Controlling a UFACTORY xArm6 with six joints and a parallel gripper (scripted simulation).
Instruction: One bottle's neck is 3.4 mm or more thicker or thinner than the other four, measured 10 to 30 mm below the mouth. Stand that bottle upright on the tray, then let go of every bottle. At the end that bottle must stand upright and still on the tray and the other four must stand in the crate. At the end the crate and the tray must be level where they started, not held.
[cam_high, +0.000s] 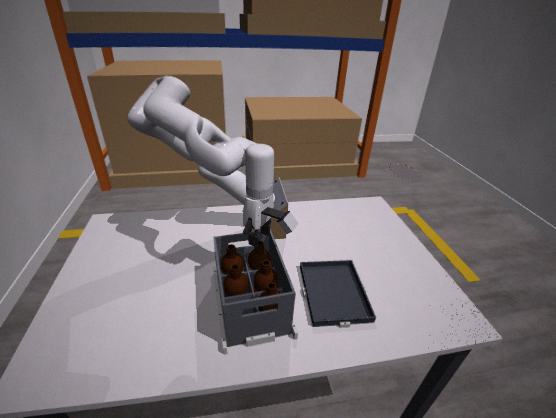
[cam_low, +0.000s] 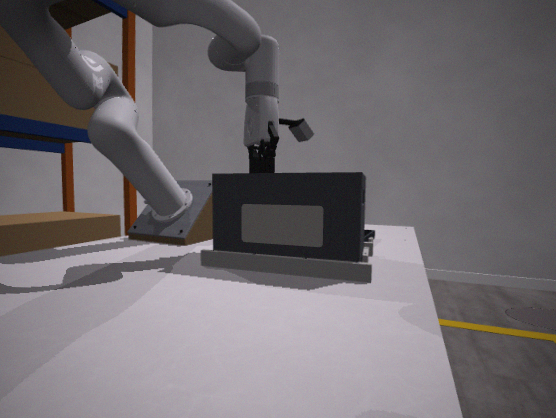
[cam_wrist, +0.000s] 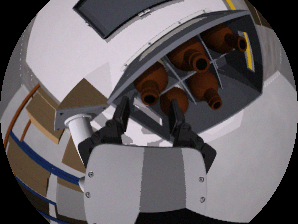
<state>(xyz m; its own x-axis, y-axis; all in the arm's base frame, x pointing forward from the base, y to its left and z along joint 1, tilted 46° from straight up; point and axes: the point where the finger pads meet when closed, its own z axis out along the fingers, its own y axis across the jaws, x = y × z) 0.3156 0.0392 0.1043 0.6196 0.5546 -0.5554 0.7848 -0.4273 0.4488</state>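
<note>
With our claw (cam_high: 256, 240) (cam_low: 262, 165) (cam_wrist: 149, 105) partly open and empty at the crate's (cam_high: 235, 320) (cam_low: 227, 215) (cam_wrist: 220, 117) robot-side end, we should centre it over one neck before closing, keeping all five bottles (cam_high: 236, 284) (cam_wrist: 151, 77) upright inside the crate.

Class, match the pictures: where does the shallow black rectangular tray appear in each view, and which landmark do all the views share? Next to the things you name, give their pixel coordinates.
Shared landmark: the grey rectangular bottle crate (cam_high: 257, 320) (cam_low: 287, 190) (cam_wrist: 197, 121).
Top: the shallow black rectangular tray (cam_high: 337, 290) (cam_low: 370, 234) (cam_wrist: 110, 17) lies right of centre, beside the crate.
Exterior: only a dark sliver shows past the crate's right side, right of centre; the crate hides the rest.
Wrist: upper left, cut off by the picture's top edge.
</note>
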